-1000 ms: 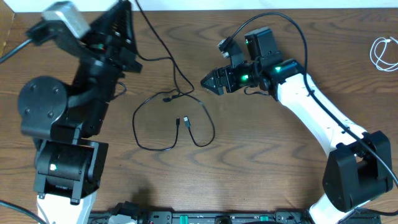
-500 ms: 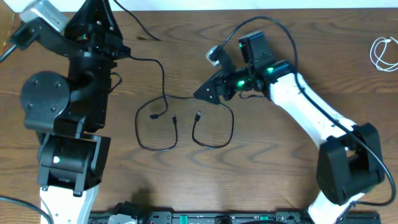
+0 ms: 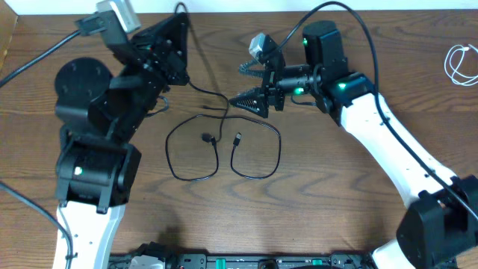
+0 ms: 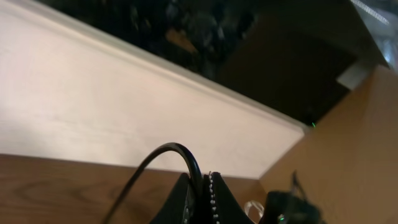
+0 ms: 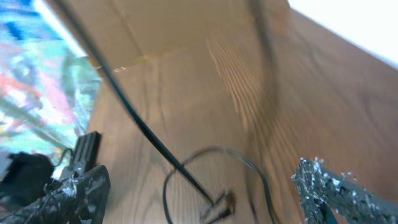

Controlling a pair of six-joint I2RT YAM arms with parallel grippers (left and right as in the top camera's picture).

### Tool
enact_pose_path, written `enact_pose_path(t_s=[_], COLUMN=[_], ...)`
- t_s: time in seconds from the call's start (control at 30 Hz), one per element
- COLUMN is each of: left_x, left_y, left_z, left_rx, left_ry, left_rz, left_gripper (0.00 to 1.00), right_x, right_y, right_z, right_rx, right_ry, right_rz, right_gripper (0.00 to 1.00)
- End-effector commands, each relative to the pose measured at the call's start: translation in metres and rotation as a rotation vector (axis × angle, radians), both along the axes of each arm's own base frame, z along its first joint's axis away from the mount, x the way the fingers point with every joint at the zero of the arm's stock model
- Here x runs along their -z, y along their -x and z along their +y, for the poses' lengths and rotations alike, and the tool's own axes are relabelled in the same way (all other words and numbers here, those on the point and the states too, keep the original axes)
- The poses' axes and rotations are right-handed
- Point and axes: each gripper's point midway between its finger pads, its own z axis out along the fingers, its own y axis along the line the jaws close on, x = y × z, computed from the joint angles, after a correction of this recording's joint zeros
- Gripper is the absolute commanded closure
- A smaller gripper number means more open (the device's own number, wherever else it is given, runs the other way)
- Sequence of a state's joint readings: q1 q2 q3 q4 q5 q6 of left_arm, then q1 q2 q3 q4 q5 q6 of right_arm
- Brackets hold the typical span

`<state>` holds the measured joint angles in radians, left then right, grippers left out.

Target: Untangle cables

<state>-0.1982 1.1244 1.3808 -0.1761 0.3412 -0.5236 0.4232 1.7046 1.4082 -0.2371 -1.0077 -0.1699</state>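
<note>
My left gripper [image 3: 179, 28] is raised at the back left and shut on a black cable [image 3: 200, 88]. In the left wrist view the cable [image 4: 184, 154] arches out from between the closed fingers [image 4: 186, 196]. It hangs down across a second black cable, which lies in two loops, a left loop [image 3: 170, 153] and a right loop [image 3: 275, 149]. Their plug ends [image 3: 237, 139] lie close together. My right gripper [image 3: 251, 84] hovers open well above the loops with nothing in it. In the right wrist view the loop [image 5: 186, 174] lies below the wide-apart fingers [image 5: 329, 190]. A white cable [image 3: 459, 63] is coiled at the far right.
The thick black wire of the right arm [image 3: 351, 22] arcs over the back of the table. A tan box corner [image 3: 6, 37] shows at the back left. A black rail [image 3: 224, 261] runs along the table's front edge.
My left gripper swung right with the black cable. My right gripper opened wider and rose off the cables. The second black cable now lies as two loops side by side.
</note>
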Motion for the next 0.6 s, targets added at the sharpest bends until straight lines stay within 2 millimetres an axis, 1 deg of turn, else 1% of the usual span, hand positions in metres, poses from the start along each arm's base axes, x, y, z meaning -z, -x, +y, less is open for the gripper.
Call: enact_pose_path(t_s=[0.0, 0.03, 0.13, 0.27, 0.33, 0.47, 0.5, 0.57], left_x=[-0.002, -0.003, -0.006, -0.008, -0.008, -0.01, -0.011, -0.012], left_y=[0.003, 0.002, 0.002, 0.009, 0.013, 0.013, 0.013, 0.014], left_z=[-0.014, -0.014, -0.014, -0.023, -0.028, -0.028, -0.028, -0.029], left_rx=[0.089, 0.089, 0.091, 0.158, 0.191, 0.196, 0.196, 0.201], left_ry=[0.0, 0.008, 0.033, 0.055, 0.06, 0.085, 0.093, 0.101], left_rz=[-0.007, -0.008, -0.007, -0.001, 0.004, 0.014, 0.013, 0.014], left_gripper=[0.93, 0.92, 0.93, 0.93, 0.93, 0.92, 0.92, 0.93], right_x=[-0.016, -0.016, -0.016, -0.01, -0.009, -0.005, 0.002, 0.01], right_y=[0.022, 0.024, 0.023, 0.01, 0.009, 0.008, 0.002, -0.007], right_z=[0.007, 0.009, 0.009, 0.007, 0.007, 0.016, 0.021, 0.026], right_rx=[-0.124, -0.137, -0.137, -0.071, -0.071, -0.046, 0.009, 0.096], right_ry=[-0.063, -0.066, -0.061, -0.02, -0.015, 0.012, 0.058, 0.115], right_rz=[-0.05, -0.056, -0.087, -0.12, -0.145, -0.162, -0.176, -0.175], right_gripper=[0.07, 0.06, 0.05, 0.03, 0.02, 0.01, 0.01, 0.01])
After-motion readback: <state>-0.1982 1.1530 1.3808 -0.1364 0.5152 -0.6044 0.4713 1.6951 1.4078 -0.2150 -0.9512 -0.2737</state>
